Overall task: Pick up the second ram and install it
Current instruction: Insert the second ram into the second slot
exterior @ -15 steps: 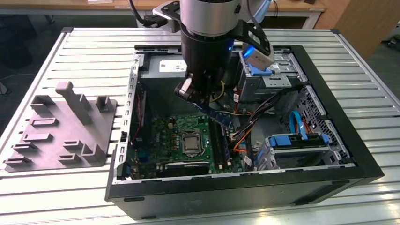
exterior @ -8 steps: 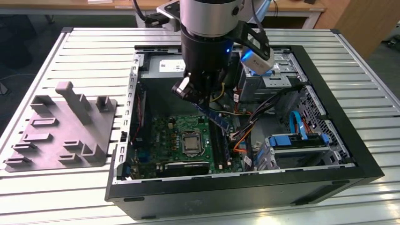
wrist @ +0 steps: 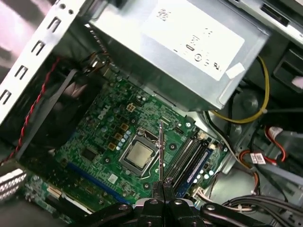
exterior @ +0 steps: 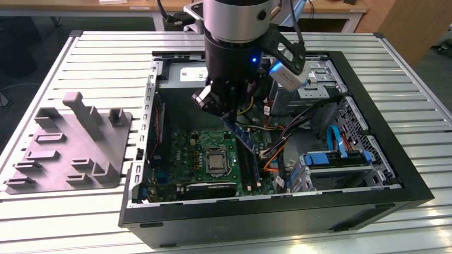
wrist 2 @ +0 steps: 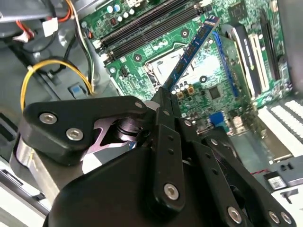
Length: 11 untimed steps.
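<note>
Jaws down, tight on second ram (wrist 2: 190, 51)

The black metal computer case (exterior: 282, 211) lies open-topped, so I have free entry from above; the black gripper (exterior: 227, 115), clamped on the dark blue-green ram stick (exterior: 242, 136), hangs in that opening over the flat green motherboard (exterior: 201, 153); the silver power supply box (wrist: 189, 52) walls one side; orange, yellow and black cables (exterior: 279, 142) crowd just beside the stick; the blue drive cage (exterior: 339, 159) blocks the exterior view's right; around the silver processor socket (wrist: 139, 155) the board lies low.
</note>
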Each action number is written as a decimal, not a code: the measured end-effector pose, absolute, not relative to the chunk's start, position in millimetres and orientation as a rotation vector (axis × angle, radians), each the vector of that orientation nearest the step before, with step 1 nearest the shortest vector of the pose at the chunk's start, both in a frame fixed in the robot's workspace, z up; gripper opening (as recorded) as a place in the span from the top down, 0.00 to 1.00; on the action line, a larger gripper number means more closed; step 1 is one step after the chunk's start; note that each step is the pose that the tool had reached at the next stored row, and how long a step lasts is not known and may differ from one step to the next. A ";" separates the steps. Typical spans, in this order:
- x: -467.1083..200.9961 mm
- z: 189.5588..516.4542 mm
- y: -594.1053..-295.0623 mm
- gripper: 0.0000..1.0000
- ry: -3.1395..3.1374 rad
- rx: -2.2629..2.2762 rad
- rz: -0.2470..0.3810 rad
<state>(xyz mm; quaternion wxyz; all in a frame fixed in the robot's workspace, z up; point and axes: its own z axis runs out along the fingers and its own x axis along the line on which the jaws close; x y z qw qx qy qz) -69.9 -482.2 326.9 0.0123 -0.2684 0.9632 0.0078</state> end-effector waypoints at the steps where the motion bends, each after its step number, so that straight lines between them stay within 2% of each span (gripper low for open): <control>1: -69.9 326.8 -482.2 0.89 3.010 -0.810 0.024; 11: -69.9 324.9 -482.2 0.89 3.069 -0.533 0.020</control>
